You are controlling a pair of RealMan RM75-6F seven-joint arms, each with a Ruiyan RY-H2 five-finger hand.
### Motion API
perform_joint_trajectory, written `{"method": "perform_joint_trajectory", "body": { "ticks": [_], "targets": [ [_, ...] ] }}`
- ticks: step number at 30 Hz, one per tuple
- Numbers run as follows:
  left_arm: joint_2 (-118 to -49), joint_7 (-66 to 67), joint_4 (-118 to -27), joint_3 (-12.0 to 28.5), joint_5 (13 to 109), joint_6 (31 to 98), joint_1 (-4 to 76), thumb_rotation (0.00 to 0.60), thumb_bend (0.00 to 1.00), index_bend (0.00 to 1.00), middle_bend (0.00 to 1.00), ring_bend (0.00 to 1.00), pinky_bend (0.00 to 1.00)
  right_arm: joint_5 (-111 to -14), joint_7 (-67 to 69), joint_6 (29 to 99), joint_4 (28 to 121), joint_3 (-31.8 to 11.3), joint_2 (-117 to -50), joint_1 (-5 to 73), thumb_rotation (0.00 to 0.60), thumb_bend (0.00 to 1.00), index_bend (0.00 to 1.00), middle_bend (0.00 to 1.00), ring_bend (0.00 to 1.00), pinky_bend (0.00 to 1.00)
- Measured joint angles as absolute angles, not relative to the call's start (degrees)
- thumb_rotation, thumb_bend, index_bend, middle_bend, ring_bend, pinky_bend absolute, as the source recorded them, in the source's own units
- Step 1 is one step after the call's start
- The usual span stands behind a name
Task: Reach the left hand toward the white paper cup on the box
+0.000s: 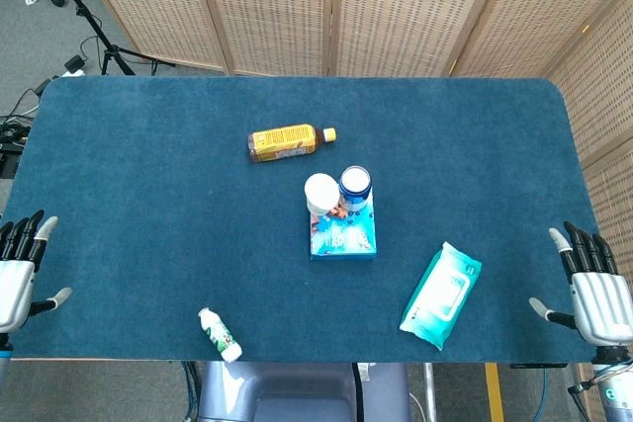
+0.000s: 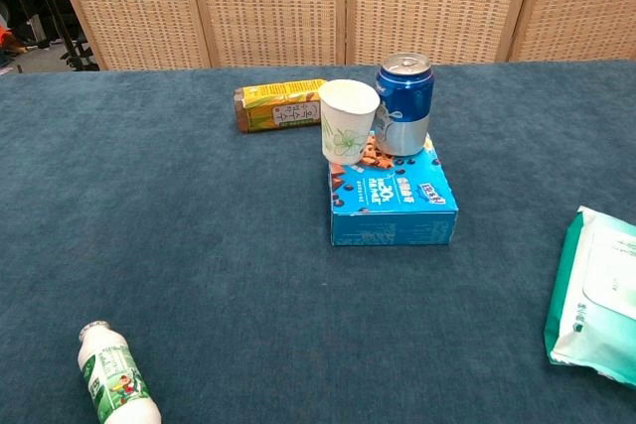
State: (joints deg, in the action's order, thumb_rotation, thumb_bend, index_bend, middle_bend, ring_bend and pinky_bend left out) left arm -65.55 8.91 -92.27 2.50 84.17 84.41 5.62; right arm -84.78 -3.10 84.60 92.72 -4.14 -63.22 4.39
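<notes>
The white paper cup (image 1: 321, 192) (image 2: 348, 120) stands upright on the far left corner of a blue box (image 1: 343, 232) (image 2: 392, 200) near the table's middle. A blue can (image 1: 355, 185) (image 2: 404, 102) stands beside it on the box's far right. My left hand (image 1: 20, 269) is held above the table's near left edge, fingers spread, holding nothing, far from the cup. At the near right edge my right hand (image 1: 593, 289) is likewise spread and holds nothing. Neither hand shows in the chest view.
A yellow bottle (image 1: 287, 141) (image 2: 280, 106) lies on its side behind the box. A small white bottle (image 1: 220, 334) (image 2: 118, 383) lies near the front edge, left of centre. A teal wipes pack (image 1: 441, 295) (image 2: 596, 297) lies to the front right. Wicker screens stand behind the table.
</notes>
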Motion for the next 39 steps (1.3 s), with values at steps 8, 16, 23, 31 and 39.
{"method": "perform_joint_trajectory", "body": {
  "ticks": [8, 16, 23, 31, 39],
  "targets": [
    [-65.7, 9.1, -92.1, 2.7, 83.7, 84.2, 5.7, 0.6, 0.0, 0.0, 0.0, 0.0, 0.0, -84.5, -2.9, 84.2, 92.6, -4.3, -63.1, 4.6, 0.6, 0.0, 0.0, 0.0, 0.0, 0.0],
    [-65.7, 9.0, -92.2, 2.4, 84.1, 84.4, 5.6, 0.6, 0.0, 0.0, 0.0, 0.0, 0.0, -84.7, -2.2, 84.5, 92.7, -4.2, -62.8, 4.4, 0.6, 0.0, 0.0, 0.0, 0.0, 0.0],
    [-66.4, 5.8, -90.9, 3.0, 86.3, 85.9, 6.0, 0.6, 0.21, 0.0, 0.71, 0.74, 0.54, -84.5, -2.7, 83.8, 92.9, -4.2, -63.0, 4.7, 0.6, 0.0, 0.0, 0.0, 0.0, 0.0],
    [-71.4, -0.5, -87.7, 6.4, 88.7, 87.9, 9.4, 0.6, 0.95, 0.0, 0.95, 1.0, 0.99, -84.1, -2.3, 83.3, 93.0, -4.3, -62.9, 4.8, 0.6, 0.0, 0.0, 0.0, 0.0, 0.0],
    [-69.9, -0.9, -93.4, 8.4, 86.1, 73.1, 17.4, 0.6, 0.98, 0.0, 0.95, 1.0, 0.99, -83.7, -2.8, 82.9, 93.3, -4.3, -63.0, 4.9, 0.6, 0.0, 0.0, 0.0, 0.0, 0.0]
  ]
}}
